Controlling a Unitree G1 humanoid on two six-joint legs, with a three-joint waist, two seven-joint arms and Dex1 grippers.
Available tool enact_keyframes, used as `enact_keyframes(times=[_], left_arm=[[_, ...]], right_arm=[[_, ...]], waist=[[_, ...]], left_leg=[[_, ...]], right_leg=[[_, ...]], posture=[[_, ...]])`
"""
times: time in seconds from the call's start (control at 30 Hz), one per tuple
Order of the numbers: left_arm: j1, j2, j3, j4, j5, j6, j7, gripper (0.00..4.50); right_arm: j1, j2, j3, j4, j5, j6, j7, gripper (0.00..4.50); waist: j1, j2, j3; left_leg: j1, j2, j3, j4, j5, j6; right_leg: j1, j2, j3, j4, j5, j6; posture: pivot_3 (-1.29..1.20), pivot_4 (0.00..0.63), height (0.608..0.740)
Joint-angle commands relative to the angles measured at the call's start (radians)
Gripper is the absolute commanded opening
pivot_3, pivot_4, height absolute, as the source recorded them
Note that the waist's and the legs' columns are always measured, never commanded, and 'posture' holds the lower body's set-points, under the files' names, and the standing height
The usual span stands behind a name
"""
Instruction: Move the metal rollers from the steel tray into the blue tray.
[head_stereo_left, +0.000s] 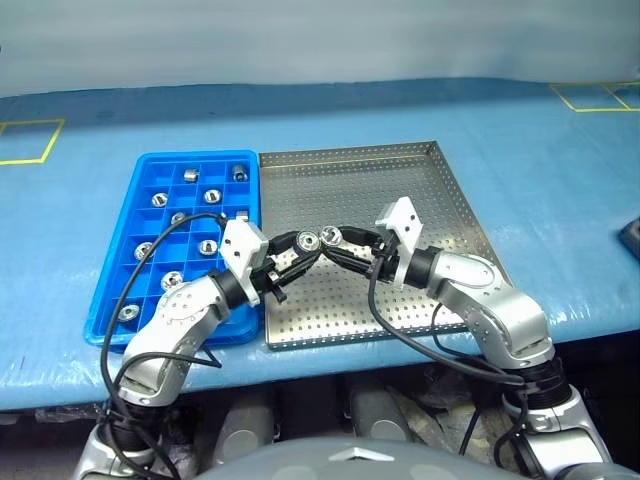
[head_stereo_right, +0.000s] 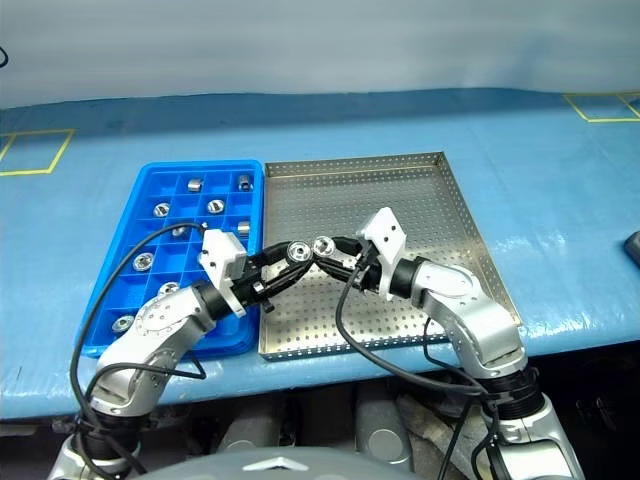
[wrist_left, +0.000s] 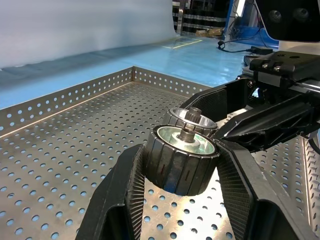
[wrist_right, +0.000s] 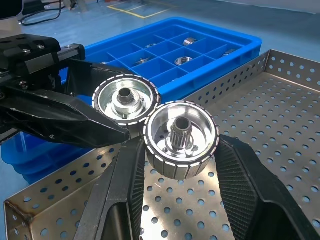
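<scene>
Both grippers meet above the steel tray (head_stereo_left: 400, 190), near its front left part. My left gripper (head_stereo_left: 303, 245) is shut on a metal roller (wrist_left: 182, 150) with a dark ribbed side. My right gripper (head_stereo_left: 333, 240) is shut on a second roller (wrist_right: 181, 139), whose shiny face shows a central hub. The two rollers sit side by side, touching or almost so. The perforated floor of the steel tray beneath them is bare. Left of it lies the blue tray (head_stereo_left: 108, 300), with several rollers (head_stereo_left: 190, 174) in its compartments.
Both trays rest on a blue table top (head_stereo_left: 540, 170) whose front edge runs just below them. Yellow tape squares (head_stereo_left: 30, 140) mark its far left and far right. A dark object (head_stereo_left: 632, 235) lies at the right edge. Black cables loop beside both arms.
</scene>
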Motion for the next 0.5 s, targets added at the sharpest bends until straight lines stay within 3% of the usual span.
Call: enact_keyframes(times=[0.03, 0.5], left_arm=[[0.006, 0.021, 0.118, -0.097, -0.053, -0.013, 0.010, 1.84], [0.010, 0.039, 0.121, -0.110, -0.114, 0.013, 0.000, 1.84]], right_arm=[[0.007, -0.036, -0.114, 0.072, -0.061, 0.014, -0.102, 1.72], [0.011, -0.033, -0.114, 0.064, -0.047, 0.008, -0.102, 1.72]], waist=[[0.000, 0.000, 0.000], [0.000, 0.000, 0.000]], left_leg=[[0.000, 0.000, 0.000, 0.000, 0.000, 0.000], [0.000, 0.000, 0.000, 0.000, 0.000, 0.000]], right_leg=[[0.000, 0.000, 0.000, 0.000, 0.000, 0.000], [0.000, 0.000, 0.000, 0.000, -0.001, -0.002]], posture=[[-0.13, 0.150, 0.740], [-0.13, 0.150, 0.740]])
